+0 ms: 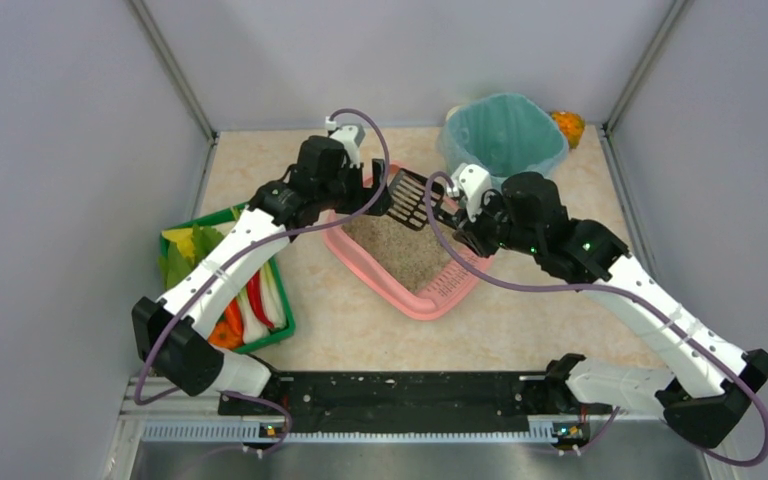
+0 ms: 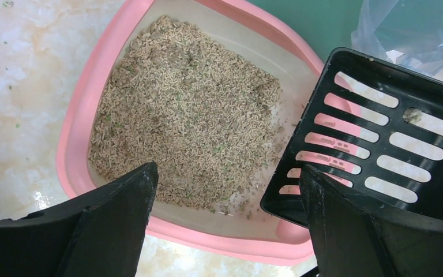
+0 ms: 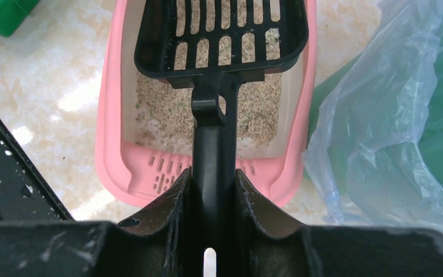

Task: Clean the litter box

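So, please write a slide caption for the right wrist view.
The right gripper holds a black scoop by its handle over the pink litter box.

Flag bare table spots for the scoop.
Free: table in front of the litter box, toward the near edge; back-left corner behind the green tray. Crowded: litter box's far end by the bin: open left gripper, right gripper holding the scoop.

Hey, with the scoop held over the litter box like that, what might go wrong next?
1. The open left gripper hangs close beside the scoop; they may collide.
2. The right gripper grips just the thin handle, so the scoop might twist in the litter box.
3. Crumbs could drop through its slots before reaching the bin.
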Robot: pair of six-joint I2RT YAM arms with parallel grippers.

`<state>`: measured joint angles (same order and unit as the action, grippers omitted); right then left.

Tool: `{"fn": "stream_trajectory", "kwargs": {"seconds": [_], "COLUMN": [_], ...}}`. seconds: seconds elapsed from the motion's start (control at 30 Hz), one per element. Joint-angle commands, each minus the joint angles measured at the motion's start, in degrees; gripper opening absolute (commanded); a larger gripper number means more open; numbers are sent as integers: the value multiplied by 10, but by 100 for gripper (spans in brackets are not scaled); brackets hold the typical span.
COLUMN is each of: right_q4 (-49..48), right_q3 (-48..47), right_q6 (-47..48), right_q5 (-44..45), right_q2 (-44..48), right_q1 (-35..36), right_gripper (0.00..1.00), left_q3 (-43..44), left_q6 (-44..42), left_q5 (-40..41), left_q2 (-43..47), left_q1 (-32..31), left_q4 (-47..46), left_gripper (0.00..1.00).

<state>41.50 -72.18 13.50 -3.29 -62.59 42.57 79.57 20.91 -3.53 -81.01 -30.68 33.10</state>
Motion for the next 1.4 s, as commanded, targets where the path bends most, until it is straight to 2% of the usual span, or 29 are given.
{"fn": "stream_trajectory", "kwargs": {"seconds": [0.0,0.23,0.33,0.57,0.77,0.93,1.2,1.37], "right_q4": [-124,-124,-106,45,131,214,402,446], "right_q3": [6,21,11,-74,-144,-206,-375,-424], "right_q6": [4,-6,-21,-82,-157,-165,-208,-249], "right_q5": [-61,-83,-62,3,53,55,71,68], "right_q2": [48,47,37,-77,-157,-232,-386,-428], "right_q1": [5,5,5,5,-3,-15,-17,-31], "right_gripper": [6,0,0,0,0,0,0,0], "left_q3": [16,14,12,-14,-113,-176,-276,-303], "left_q6": [5,33,43,10,-37,-60,-111,-126], "left_q5": [51,47,61,165,252,296,370,387], "left_q2": [-6,1,13,102,203,253,316,333], "left_q1": [4,4,4,4,5,5,5,5], "left_q4": [9,2,2,-37,-122,-155,-211,-228], "left_gripper": [96,96,96,98,99,99,99,99]}}
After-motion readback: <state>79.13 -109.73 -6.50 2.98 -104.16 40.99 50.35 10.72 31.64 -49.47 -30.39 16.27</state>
